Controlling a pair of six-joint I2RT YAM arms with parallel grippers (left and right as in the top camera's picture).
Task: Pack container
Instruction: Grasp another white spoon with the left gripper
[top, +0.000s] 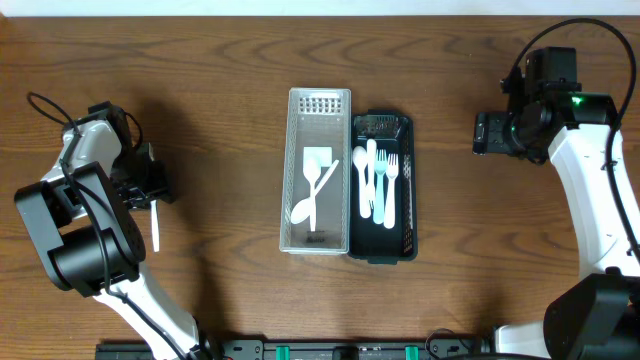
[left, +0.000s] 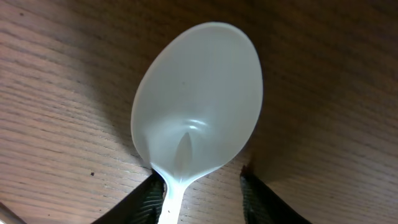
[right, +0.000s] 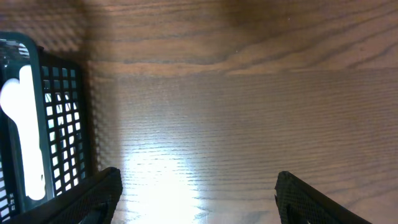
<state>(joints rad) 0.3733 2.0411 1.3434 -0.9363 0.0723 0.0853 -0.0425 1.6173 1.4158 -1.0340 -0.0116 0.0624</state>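
A white plastic spoon (left: 198, 102) lies on the wooden table, its bowl filling the left wrist view. Its handle (top: 154, 228) runs back between the fingers of my left gripper (left: 200, 190). The handle touches the left finger, with a gap to the right finger, so the jaws are apart. In the overhead view my left gripper (top: 150, 192) is at the far left. A clear container (top: 292, 170) at the centre holds a white spoon and another white utensil. My right gripper (top: 484, 133) is open and empty over bare table (right: 199, 193), right of the black basket.
A black mesh basket (top: 408, 200) stands against the clear container's right side and holds several white forks and spoons. Its edge shows at the left of the right wrist view (right: 62, 124).
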